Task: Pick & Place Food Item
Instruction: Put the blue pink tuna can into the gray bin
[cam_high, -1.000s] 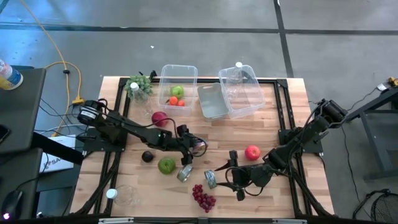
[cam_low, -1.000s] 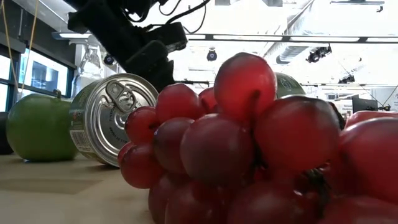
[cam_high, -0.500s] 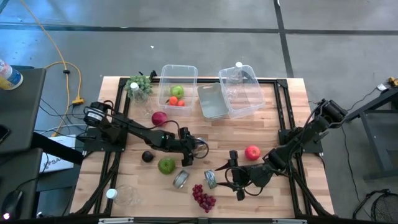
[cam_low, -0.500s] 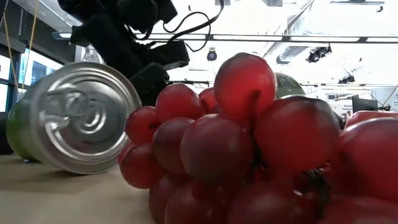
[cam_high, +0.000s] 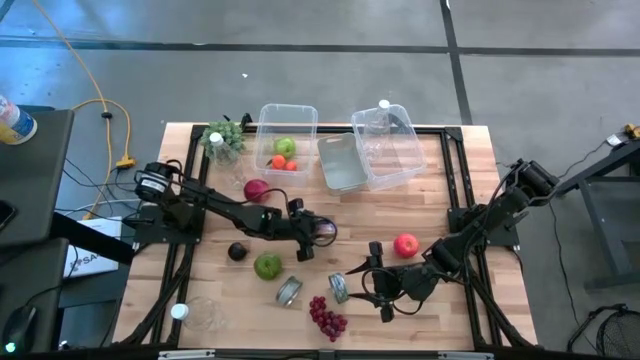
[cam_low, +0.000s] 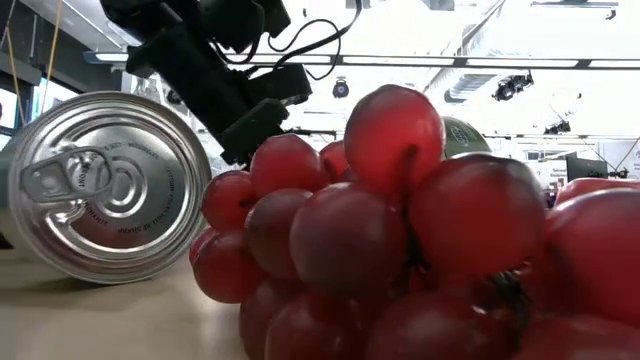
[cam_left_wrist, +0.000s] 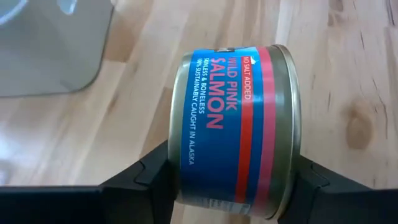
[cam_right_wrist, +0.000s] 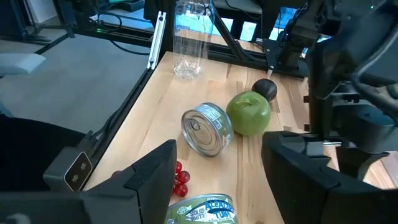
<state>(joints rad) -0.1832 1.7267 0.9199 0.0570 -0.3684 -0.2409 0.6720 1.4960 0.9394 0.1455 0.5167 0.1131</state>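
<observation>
My left gripper (cam_high: 318, 232) reaches to the table's middle and is shut on a blue-labelled salmon can (cam_left_wrist: 236, 124). My right gripper (cam_high: 366, 284) is open near the table's near edge. Its fingers stand on either side of a tuna can (cam_right_wrist: 199, 211) without plainly touching it. A silver can with a pull tab (cam_high: 290, 290) lies on its side on the wood, next to a green apple (cam_high: 267, 266) and a bunch of red grapes (cam_high: 327, 318). A red apple (cam_high: 405, 245) sits beside the right arm. My left gripper pinches the salmon can between its two fingers (cam_left_wrist: 149, 177). One finger is on each flat end, the left end (cam_left_wrist: 180, 168) and the right end (cam_left_wrist: 295, 168). The can lies on its side in the hold, its label facing the wrist camera and the wooden table behind it.
At the far edge stand a clear bin with fruit (cam_high: 286, 135), a lid (cam_high: 340, 163) and a second clear bin (cam_high: 392, 148). Green grapes (cam_high: 222, 136), a dark red fruit (cam_high: 256, 190), a dark fruit (cam_high: 237, 251) and a clear bottle (cam_high: 200, 312) lie on the left half.
My left gripper has moved down a little and closed on the salmon can. The silver pull-tab can has rolled toward the near edge, turning as it went, and now fills more of the low view in front of the green apple.
</observation>
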